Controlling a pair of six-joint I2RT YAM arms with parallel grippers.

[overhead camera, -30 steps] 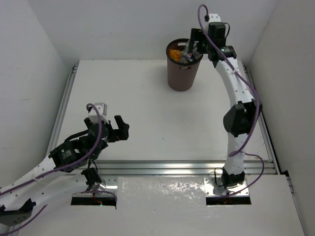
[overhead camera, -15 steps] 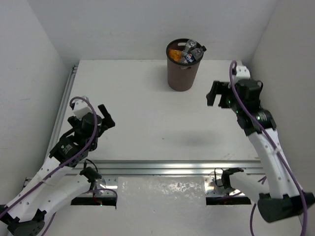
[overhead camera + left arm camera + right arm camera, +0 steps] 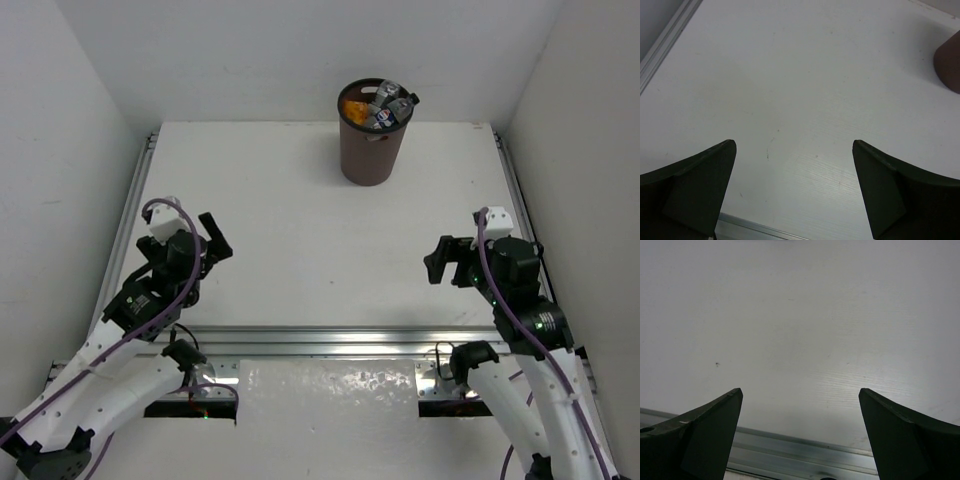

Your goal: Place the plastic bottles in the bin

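The dark brown bin [image 3: 372, 150] stands at the back of the white table; its side also shows at the right edge of the left wrist view [image 3: 948, 65]. Inside it I see an orange bottle [image 3: 352, 105] and clear bottles with dark caps and labels [image 3: 388, 108] piled to the rim. The other bottles are hidden. My left gripper [image 3: 217, 240] is open and empty over the near left of the table [image 3: 792, 150]. My right gripper [image 3: 447, 260] is open and empty over the near right [image 3: 800, 395].
An aluminium rail [image 3: 350, 340] runs along the table's near edge, and it shows in the right wrist view [image 3: 805, 452]. Side rails [image 3: 130, 215] border the table left and right. White walls enclose the back and both sides.
My right arm has pulled back from above the bin to the near right of the table, gripper open. My left arm drew back slightly leftward a second ago and has stayed still since.
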